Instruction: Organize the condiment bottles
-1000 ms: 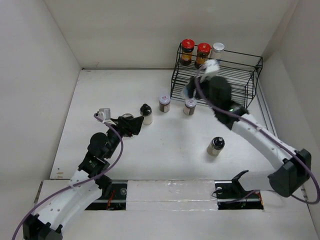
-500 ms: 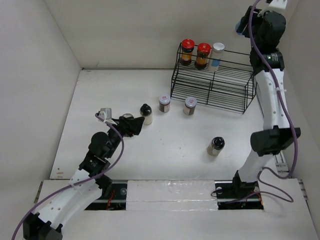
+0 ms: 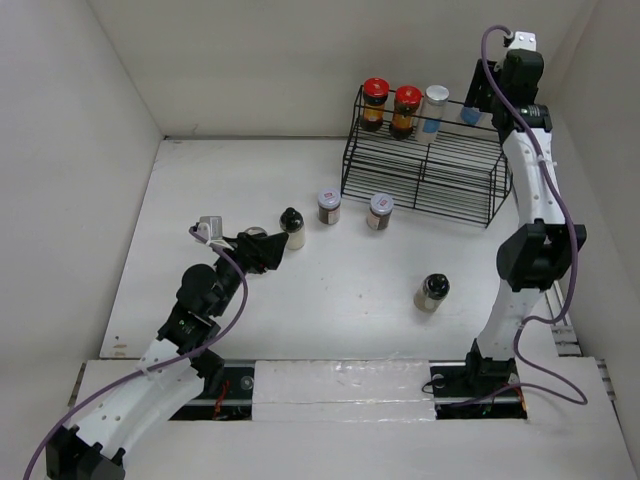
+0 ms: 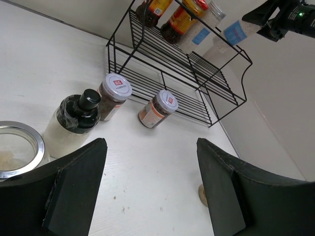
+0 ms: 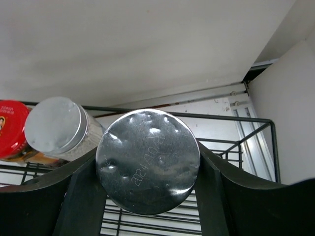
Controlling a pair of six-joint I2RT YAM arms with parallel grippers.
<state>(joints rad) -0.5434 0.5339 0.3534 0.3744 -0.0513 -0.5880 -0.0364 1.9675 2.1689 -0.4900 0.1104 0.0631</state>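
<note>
My right gripper point(image 5: 147, 191) clamps a silver-lidded jar point(image 5: 147, 157) over the rack point(image 3: 420, 185) top tier, just beside the neighbouring jar point(image 5: 54, 128). My left gripper point(image 4: 150, 187): fingers spread, nothing between.

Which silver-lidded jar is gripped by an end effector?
The blue-labelled jar at the rack's top, right of the shelved three, clamped in the right end effector; the other silver-lidded jars stand free.

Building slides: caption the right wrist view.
Right jaws hold a silver-lidded jar at the rack, beside a similar jar.
</note>
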